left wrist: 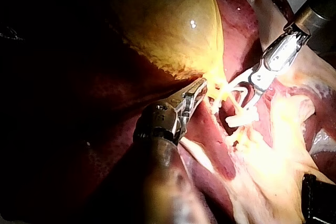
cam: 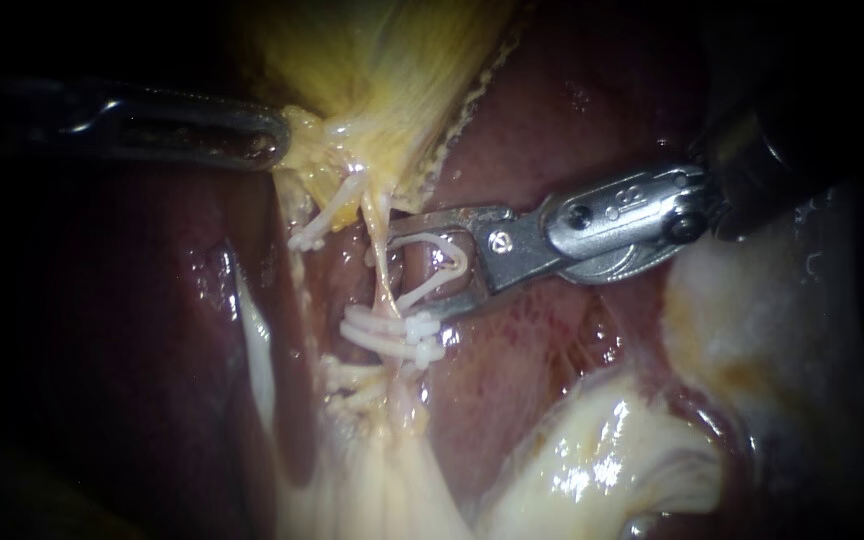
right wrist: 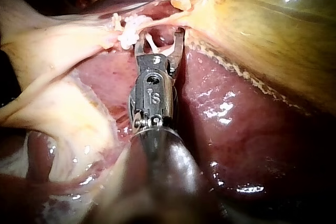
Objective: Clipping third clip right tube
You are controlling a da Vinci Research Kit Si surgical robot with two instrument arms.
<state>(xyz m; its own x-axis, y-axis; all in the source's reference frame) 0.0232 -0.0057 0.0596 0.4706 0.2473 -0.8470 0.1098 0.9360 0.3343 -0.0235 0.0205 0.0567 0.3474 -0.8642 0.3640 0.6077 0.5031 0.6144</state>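
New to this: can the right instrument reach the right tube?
Probably yes: the right instrument, holding a clip, is at the right tube with nothing between; the left instrument grips the gallbladder.

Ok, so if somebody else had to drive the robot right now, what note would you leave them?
Left instrument: jaws shut on the gallbladder, holding it taut.
Right instrument: jaws carry a new clip, not closed yet, at the right tube.
Done: two shut clips sit on that tube, just beside the jaws.
Left to do: probably get the tube fully inside the new clip, squeeze it shut, then let go.
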